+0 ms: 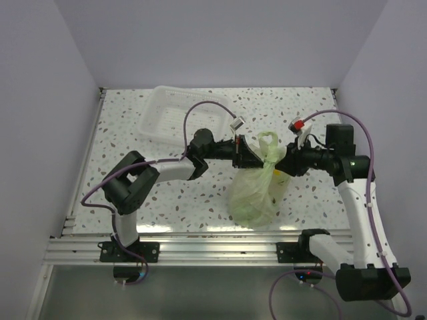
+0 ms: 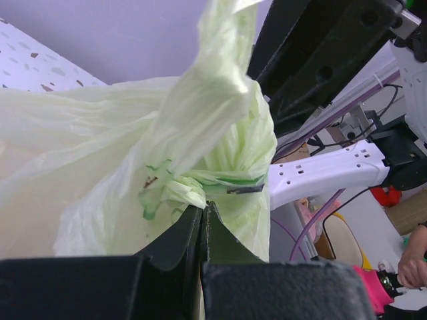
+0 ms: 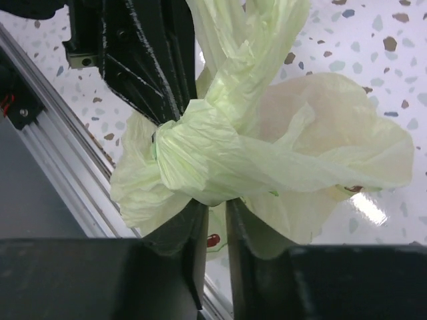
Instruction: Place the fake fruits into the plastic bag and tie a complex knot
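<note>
Plastic bag (image 1: pixel 255 193) (pale green): knot (image 3: pixel 193 157) sat at both grippers' fingertips.
Left gripper (image 2: pixel 203 212): clamped its neck.
Right gripper (image 3: pixel 215 205): grip unclear.

Pale lilac walls (image 1: pixel 220 40); speckled terrazzo tabletop (image 1: pixel 123 127)

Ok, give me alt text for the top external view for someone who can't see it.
A pale green plastic bag stands bulging near the table's front edge, its knot closely flanked by the left gripper and right gripper, with a handle end poking up between them. A clear-white basket sits toward the table's far left corner.
</note>
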Motion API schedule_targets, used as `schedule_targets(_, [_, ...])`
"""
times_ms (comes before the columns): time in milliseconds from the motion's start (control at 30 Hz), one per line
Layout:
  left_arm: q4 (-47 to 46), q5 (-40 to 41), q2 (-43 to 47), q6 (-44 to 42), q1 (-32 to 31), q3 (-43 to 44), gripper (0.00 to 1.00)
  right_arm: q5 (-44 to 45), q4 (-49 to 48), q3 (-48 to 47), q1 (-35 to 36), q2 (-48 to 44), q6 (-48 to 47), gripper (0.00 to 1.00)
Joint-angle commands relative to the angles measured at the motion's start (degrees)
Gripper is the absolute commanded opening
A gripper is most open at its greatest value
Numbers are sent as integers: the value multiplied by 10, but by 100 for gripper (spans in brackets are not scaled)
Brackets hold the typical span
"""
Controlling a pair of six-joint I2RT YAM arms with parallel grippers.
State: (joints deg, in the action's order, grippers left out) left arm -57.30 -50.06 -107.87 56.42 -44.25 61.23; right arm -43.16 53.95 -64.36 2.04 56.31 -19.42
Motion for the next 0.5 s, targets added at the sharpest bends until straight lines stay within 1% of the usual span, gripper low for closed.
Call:
schedule_targets(0, [-10, -6, 21, -11, 4, 15, 0, -21, 25, -25, -26, 4, -12, 18])
schedule_targets(33, [-6, -5, 21, -13, 4, 16, 0, -33, 27, -29, -44, 5, -16, 17])
schedule_targets(67, [-2, -3, 21, -17, 4, 18, 0, -45, 37, -34, -47, 6, -19, 18])
schedule_targets(133, [17, 1, 25, -32, 5, 21, 0, -76, 58, -55, -49, 12, -45, 25])
schedule_targets(167, [24, 3, 27, -41, 5, 22, 0, -84, 69, -60, -49, 15, -54, 26])
schedule_targets(200, [59, 8, 35, -69, 5, 28, 0, -87, 85, -62, -49, 18, -67, 25])
schedule_targets(300, [110, 28, 51, -114, 5, 38, 0, -87, 121, -60, -49, 21, -97, 20])
schedule_targets(333, [116, 35, 54, -121, 5, 39, 0, -77, 124, -53, -49, 20, -96, 16])
schedule_targets(367, [134, 39, 57, -127, 6, 41, 0, -72, 121, -48, -49, 18, -94, 8])
schedule_targets(400, [135, 42, 64, -136, 6, 40, 0, -69, 117, -42, -49, 7, -91, 3])
schedule_targets(433, [137, 44, 66, -141, 6, 40, 0, -56, 104, -21, -49, -1, -78, 0])
schedule_targets(467, [147, 44, 70, -147, 6, 42, 0, -54, 60, -8, -49, -10, -58, 0])
